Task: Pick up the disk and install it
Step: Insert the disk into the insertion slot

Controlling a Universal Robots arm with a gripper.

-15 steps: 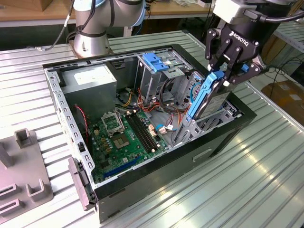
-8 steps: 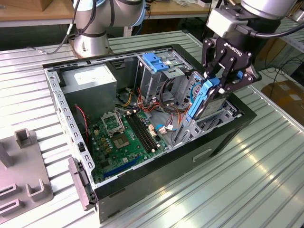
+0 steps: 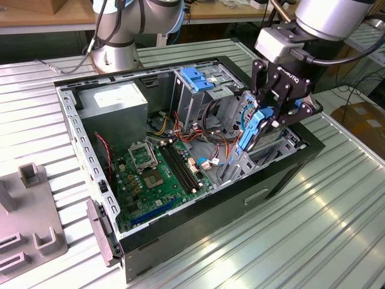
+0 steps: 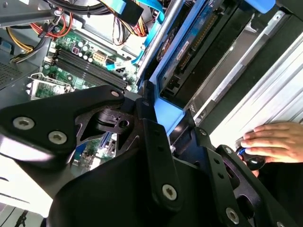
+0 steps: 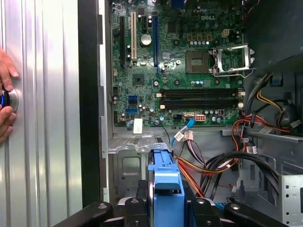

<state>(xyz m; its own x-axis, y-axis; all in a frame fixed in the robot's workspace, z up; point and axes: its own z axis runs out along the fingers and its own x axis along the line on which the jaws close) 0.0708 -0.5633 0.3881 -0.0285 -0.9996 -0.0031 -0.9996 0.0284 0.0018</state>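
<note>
Nearest you, the ribbed metal counter (image 3: 313,229) carries the open black computer case (image 3: 198,232). At the case's edge toward the exterior view's right, your black gripper (image 3: 260,120) has its fingers clamped on the disk (image 3: 246,133), a flat dark drive with blue plastic rails, held tilted with its lower end inside the case. Beyond it lie the green motherboard (image 3: 159,174), then the grey metal box with a white sticker (image 3: 114,102) at the case's far corner. In the first wrist view a person's hand (image 5: 5,94) rests on the counter outside the case wall.
</note>
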